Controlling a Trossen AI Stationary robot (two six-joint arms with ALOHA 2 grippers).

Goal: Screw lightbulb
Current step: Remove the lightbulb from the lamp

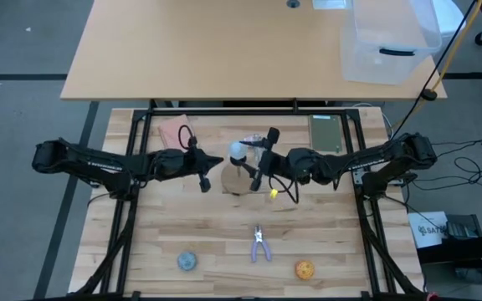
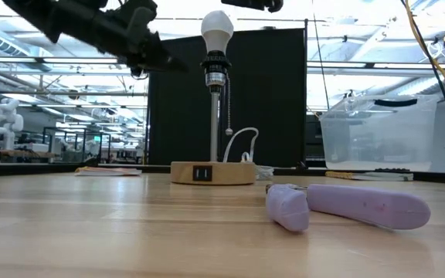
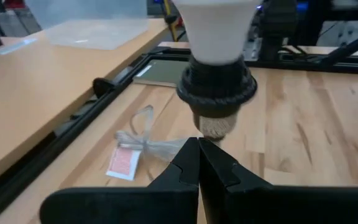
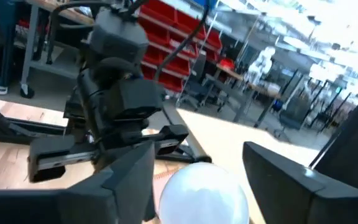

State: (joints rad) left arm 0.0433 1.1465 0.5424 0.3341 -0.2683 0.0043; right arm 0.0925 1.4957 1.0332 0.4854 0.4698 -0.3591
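My right claw (image 4: 194,180) stood open above and beside the lightbulb (image 4: 204,196), its fingers not yet around the white glass and, as far as I could judge from that close angle, apart from it. The lightbulb sat upright in the black socket (image 2: 215,66) atop the thin pole of the lamp, whose round wooden stand (image 2: 212,172) rested on the table (image 2: 130,232). My left claw (image 3: 199,163) was pinched shut and empty, its tips just beside the socket, below the glass. Purple pliers (image 2: 346,207) lay on the table nearer the front edge.
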